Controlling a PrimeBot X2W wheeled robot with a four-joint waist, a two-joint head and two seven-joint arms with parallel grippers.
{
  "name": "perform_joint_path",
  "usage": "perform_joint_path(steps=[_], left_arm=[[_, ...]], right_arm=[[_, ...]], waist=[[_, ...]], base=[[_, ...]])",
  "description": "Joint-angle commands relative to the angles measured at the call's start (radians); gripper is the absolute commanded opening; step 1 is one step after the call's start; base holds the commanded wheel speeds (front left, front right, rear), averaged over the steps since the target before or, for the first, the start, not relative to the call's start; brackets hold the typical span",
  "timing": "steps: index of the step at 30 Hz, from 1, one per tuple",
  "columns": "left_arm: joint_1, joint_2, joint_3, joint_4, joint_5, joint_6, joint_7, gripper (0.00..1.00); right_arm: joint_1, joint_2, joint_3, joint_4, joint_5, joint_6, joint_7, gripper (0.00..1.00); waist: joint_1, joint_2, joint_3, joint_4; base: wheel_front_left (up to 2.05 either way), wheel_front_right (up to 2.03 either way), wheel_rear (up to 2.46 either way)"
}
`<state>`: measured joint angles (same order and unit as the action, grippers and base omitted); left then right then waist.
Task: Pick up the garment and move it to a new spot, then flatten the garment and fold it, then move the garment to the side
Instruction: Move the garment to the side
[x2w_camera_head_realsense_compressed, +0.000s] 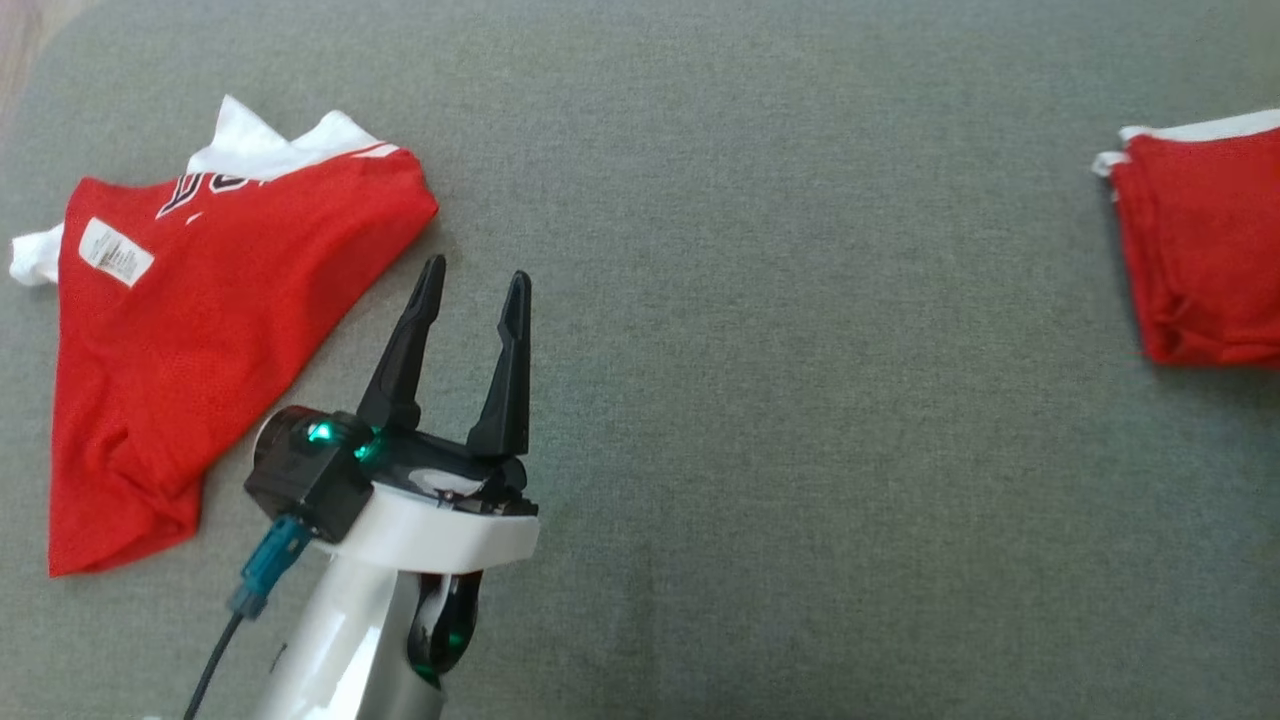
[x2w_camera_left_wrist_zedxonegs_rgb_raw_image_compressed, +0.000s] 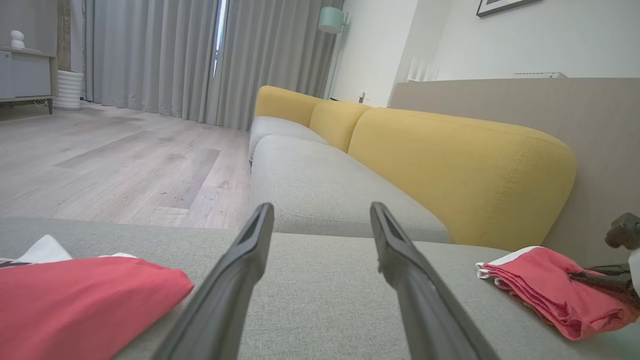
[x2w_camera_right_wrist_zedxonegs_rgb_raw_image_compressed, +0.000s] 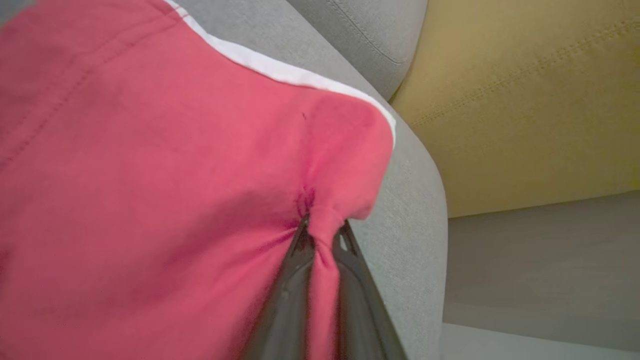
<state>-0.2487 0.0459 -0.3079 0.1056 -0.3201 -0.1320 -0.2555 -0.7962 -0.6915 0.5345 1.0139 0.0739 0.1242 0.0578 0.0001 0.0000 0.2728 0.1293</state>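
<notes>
Grey upholstery of a sofa seat (x2w_camera_head_realsense_compressed: 750, 350) spreads under the robot in the head view, and the left wrist view looks along that seat to mustard-yellow back cushions (x2w_camera_left_wrist_zedxonegs_rgb_raw_image_compressed: 450, 165), a pale wooden floor (x2w_camera_left_wrist_zedxonegs_rgb_raw_image_compressed: 100, 165) and long grey curtains (x2w_camera_left_wrist_zedxonegs_rgb_raw_image_compressed: 160, 55) beyond. At the right edge of the head view lies the folded red garment (x2w_camera_head_realsense_compressed: 1200, 250), its layers stacked and a strip of white trim along its far side. The right gripper (x2w_camera_right_wrist_zedxonegs_rgb_raw_image_compressed: 324, 230) is closed tight on a pinch of this garment: in the right wrist view the red cloth puckers where the two dark fingers meet near a corner, and a fold of it runs down between them. Well apart from it, on the left of the seat, a red jersey (x2w_camera_head_realsense_compressed: 200, 320) lies spread in a loose, roughly triangular shape with white fabric showing at its top and a white label (x2w_camera_head_realsense_compressed: 116, 252) facing up. The left gripper (x2w_camera_head_realsense_compressed: 478, 272) sits just beside the jersey's right edge, apart from the cloth, with its fingers spread wide and nothing between them. Its fingertips point up the head view, over bare cushion between the two red pieces.
</notes>
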Motion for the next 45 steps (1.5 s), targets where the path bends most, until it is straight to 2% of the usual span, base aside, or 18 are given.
perform_joint_path(steps=[1, 11, 12, 13, 19, 23, 27, 32, 38, 41, 45], left_arm=[[-0.04, 0.004, 0.025, -0.035, -0.005, 0.002, -0.006, 1.0], [-0.046, 0.004, 0.039, -0.027, 0.005, 0.002, -0.006, 1.0], [-0.044, 0.004, 0.041, -0.026, 0.006, 0.002, -0.006, 1.0], [-0.043, 0.004, 0.042, -0.024, 0.006, 0.002, -0.006, 1.0], [-0.025, 0.004, 0.053, -0.021, 0.01, 0.002, -0.006, 1.0], [-0.01, 0.004, 0.071, -0.022, 0.017, 0.002, -0.006, 1.0], [0.008, 0.004, 0.093, -0.022, 0.023, 0.003, -0.006, 1.0], [0.042, 0.004, 0.115, -0.031, 0.025, 0.005, -0.006, 1.0], [0.105, 0.004, 0.126, -0.047, 0.035, 0.003, -0.006, 1.0], [0.138, 0.004, 0.129, -0.041, 0.033, 0.003, -0.006, 1.0], [0.168, 0.004, 0.135, -0.033, 0.029, 0.002, -0.006, 1.0]], right_arm=[[-0.006, -0.042, -0.003, -0.022, 0.01, 0.007, 0.005, 0.0], [0.016, -0.037, -0.109, -0.075, 0.005, 0.007, 0.02, 0.0], [0.02, -0.031, -0.128, -0.08, 0.0, 0.007, 0.019, 0.38], [0.025, -0.024, -0.149, -0.084, -0.006, 0.007, 0.018, 1.0], [0.06, 0.035, -0.266, -0.126, -0.044, 0.007, 0.008, 1.0], [0.079, 0.099, -0.345, -0.186, -0.073, 0.007, -0.011, 1.0], [0.107, 0.193, -0.439, -0.293, -0.09, 0.007, -0.085, 1.0], [0.192, 0.383, -0.537, -0.465, -0.065, 0.007, -0.192, 1.0], [0.351, 0.582, -0.567, -0.625, 0.006, 0.007, -0.279, 1.0], [0.43, 0.627, -0.573, -0.672, 0.049, 0.007, -0.3, 1.0], [0.502, 0.64, -0.562, -0.697, 0.12, 0.007, -0.312, 1.0]], waist=[[-0.0001, 0.0, 0.005, 0.003], [-0.0001, 0.0, 0.005, -0.009], [-0.0001, 0.0, 0.0, -0.012], [-0.0001, 0.0, -0.005, -0.016], [-0.0001, 0.0, -0.048, -0.037], [-0.0001, 0.0, -0.079, -0.053], [-0.0001, 0.0, -0.114, -0.063], [-0.0001, 0.0, -0.165, -0.072], [-0.0001, 0.0, -0.228, -0.079], [-0.0001, 0.0, -0.254, -0.08], [-0.0001, 0.0, -0.272, -0.08]], base=[[0.0, 0.0, 0.0], [0.0, 0.0, 0.0], [0.0, 0.0, 0.0], [0.0, 0.0, 0.0], [0.0, 0.0, 0.0], [0.0, 0.0, 0.0], [0.0, 0.0, 0.0], [0.0, 0.0, 0.0], [0.0, 0.0, 0.0], [0.0, 0.0, 0.0], [0.0, 0.0, 0.0]])
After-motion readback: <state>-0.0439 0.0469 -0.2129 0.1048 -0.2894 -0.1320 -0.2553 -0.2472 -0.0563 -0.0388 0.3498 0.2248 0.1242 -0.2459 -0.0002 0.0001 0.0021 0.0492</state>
